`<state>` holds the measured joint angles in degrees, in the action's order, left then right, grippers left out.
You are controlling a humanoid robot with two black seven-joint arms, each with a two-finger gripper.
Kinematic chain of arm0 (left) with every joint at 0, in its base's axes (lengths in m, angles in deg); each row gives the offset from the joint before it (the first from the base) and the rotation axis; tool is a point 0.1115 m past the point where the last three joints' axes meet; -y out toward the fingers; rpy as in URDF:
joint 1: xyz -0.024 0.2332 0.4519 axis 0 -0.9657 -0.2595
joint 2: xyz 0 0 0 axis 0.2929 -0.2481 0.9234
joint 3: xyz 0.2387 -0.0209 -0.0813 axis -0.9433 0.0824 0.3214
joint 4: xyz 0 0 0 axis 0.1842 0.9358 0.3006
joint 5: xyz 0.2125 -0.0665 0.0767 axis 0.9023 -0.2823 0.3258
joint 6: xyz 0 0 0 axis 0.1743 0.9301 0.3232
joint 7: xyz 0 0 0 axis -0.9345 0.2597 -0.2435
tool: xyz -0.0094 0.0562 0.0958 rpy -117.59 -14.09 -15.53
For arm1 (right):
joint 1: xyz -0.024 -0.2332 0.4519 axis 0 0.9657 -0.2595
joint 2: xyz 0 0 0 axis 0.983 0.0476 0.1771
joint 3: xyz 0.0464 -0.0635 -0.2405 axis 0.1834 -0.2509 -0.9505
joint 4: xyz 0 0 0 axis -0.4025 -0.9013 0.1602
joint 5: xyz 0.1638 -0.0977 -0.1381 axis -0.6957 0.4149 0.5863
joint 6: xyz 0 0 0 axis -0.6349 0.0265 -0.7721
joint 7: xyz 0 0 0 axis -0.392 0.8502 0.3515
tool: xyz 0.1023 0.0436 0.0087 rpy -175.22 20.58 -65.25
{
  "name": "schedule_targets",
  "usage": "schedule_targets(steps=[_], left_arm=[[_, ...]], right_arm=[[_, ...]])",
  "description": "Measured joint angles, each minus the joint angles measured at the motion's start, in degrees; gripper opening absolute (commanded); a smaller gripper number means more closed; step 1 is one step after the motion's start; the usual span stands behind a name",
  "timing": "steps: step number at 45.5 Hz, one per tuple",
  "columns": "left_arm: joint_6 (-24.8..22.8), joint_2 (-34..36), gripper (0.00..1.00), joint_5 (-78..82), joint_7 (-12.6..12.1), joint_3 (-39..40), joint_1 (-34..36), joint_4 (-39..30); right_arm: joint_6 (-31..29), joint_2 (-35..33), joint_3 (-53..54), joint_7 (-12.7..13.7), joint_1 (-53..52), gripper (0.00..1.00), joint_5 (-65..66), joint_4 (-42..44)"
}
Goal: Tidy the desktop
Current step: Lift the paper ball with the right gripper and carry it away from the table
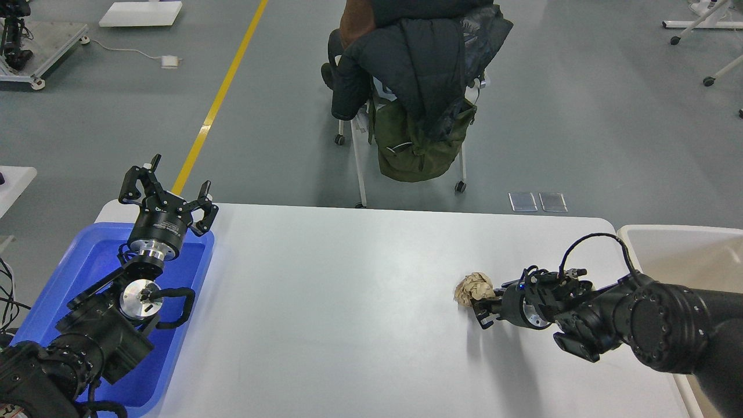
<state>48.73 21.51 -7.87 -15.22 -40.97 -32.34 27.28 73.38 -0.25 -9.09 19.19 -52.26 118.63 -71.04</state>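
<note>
Head view shows the worktop (348, 302) almost bare, one crumpled paper ball (473, 288) left at 3 o'clock, held by the right claw (484, 305) closed around it, the left claw (168, 194) spread wide above the blue tub (69, 278) at 9 o'clock, so dropping it remains
</note>
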Motion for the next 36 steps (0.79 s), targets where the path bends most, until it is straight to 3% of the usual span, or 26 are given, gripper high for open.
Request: schedule_targets(steps=[18, 36], left_arm=[[0.00, 0.00, 1.00, 0.00, 0.00, 0.00, 0.02, 0.00], [0.00, 0.00, 1.00, 0.00, 0.00, 0.00, -0.02, 0.00]], right_arm=[[1.38, -0.90, 10.23, -1.19, -2.90, 0.00, -2.05, -4.48], [0.86, -14.61, 24.98, -1.76, -18.79, 0.00, -4.09, -19.70]])
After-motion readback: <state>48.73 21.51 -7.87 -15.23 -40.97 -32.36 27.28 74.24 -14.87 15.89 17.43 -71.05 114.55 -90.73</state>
